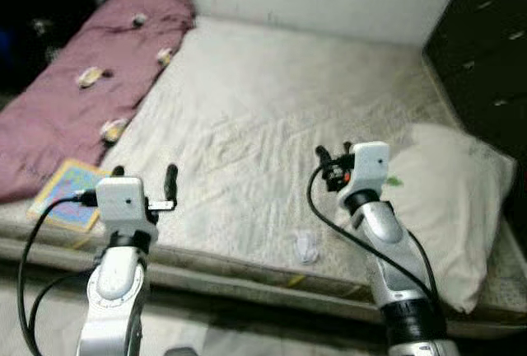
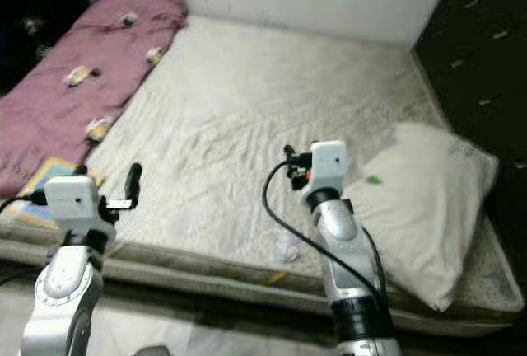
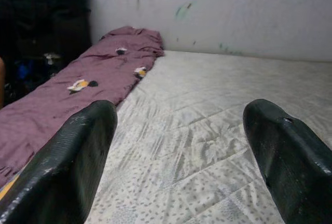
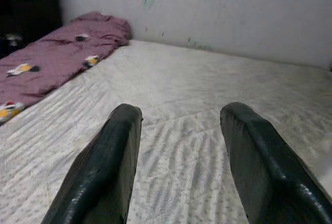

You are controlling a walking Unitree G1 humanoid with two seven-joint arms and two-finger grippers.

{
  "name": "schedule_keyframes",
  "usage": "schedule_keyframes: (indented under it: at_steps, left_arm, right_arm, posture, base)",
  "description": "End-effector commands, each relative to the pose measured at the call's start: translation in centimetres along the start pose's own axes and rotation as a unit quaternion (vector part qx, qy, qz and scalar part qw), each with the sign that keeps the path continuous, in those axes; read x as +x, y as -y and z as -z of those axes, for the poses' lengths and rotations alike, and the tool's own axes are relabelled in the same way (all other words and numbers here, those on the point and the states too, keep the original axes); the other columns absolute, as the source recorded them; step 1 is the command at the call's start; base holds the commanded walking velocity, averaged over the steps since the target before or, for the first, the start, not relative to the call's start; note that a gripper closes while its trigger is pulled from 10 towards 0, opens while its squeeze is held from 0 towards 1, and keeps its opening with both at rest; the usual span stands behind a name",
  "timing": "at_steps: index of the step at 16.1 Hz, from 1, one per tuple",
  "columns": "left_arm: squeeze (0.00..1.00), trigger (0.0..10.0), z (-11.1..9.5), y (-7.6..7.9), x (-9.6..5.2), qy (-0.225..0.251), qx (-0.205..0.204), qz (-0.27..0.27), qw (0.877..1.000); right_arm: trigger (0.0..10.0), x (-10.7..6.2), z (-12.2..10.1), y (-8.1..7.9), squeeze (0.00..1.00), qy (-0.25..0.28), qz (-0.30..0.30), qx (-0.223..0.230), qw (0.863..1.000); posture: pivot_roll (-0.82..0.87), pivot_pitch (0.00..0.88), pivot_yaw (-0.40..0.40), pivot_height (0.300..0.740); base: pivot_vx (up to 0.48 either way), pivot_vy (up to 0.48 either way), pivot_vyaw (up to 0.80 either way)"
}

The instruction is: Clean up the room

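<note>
The left gripper [image 1: 144, 179] hovers over the near left edge of the mattress [image 1: 272, 117], fingers spread wide, holding nothing. The right gripper [image 1: 333, 156] hovers over the near right part, fingers apart, also empty. A purple blanket [image 1: 90, 84] lies along the left side, a book [image 1: 70, 195] at its near end. A pillow [image 1: 449, 208] rests at the near right. A small white scrap [image 1: 306, 246] lies near the front edge.

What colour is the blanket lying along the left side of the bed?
The blanket is dusty pink-purple with small yellow and white motifs, clearest in the left eye view.
</note>
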State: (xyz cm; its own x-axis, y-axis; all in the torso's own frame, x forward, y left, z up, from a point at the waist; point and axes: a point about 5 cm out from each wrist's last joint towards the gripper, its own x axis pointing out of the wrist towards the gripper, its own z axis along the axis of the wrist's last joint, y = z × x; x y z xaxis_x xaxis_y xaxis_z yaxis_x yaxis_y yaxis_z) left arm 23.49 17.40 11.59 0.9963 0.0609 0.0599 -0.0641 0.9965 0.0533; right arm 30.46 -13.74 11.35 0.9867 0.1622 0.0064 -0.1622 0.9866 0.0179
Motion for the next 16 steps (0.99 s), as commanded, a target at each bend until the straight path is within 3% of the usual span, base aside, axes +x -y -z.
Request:
schedule_keyframes:
  at_steps: [1, 4, 8, 12, 16]
  left_arm:
    - [0.00, 10.0, -0.23, 0.32, 0.08, 0.004, -0.001, 0.011, 1.000]
    - [0.00, 10.0, -0.27, 0.34, 0.08, 0.004, -0.002, 0.013, 1.000]
    - [0.00, 10.0, -0.20, 0.35, 0.11, 0.002, -0.005, 0.004, 1.000]
    - [0.00, 10.0, -0.12, 0.12, 0.03, -0.005, -0.006, -0.008, 1.000]
    - [0.00, 10.0, 0.17, -0.01, -0.38, -0.019, -0.011, -0.019, 1.000]
  right_arm:
    - [10.0, -0.11, 0.12, 0.64, 0.00, -0.005, 0.013, -0.002, 1.000]
    - [10.0, -0.11, 0.10, 0.65, 0.00, -0.004, 0.014, -0.002, 1.000]
    - [10.0, -0.13, 0.11, 0.69, 0.00, -0.004, 0.016, -0.004, 1.000]
    - [10.0, -0.12, 0.15, 0.92, 0.00, -0.006, 0.022, -0.004, 1.000]
    - [10.0, -0.29, 0.26, 1.15, 0.00, -0.008, 0.024, -0.007, 1.000]
  posture:
    - [0.01, 0.051, -0.071, 0.740]
    - [0.01, 0.052, -0.070, 0.740]
    - [0.01, 0.053, -0.067, 0.740]
    - [0.01, 0.055, -0.068, 0.740]
    - [0.01, 0.063, -0.069, 0.740]
  base:
    - [0.300, 0.000, -0.80]
    - [0.289, 0.000, -0.62]
    - [0.000, 0.000, 0.00]
    - [0.000, 0.000, -0.80]
    - [0.000, 0.000, -0.10]
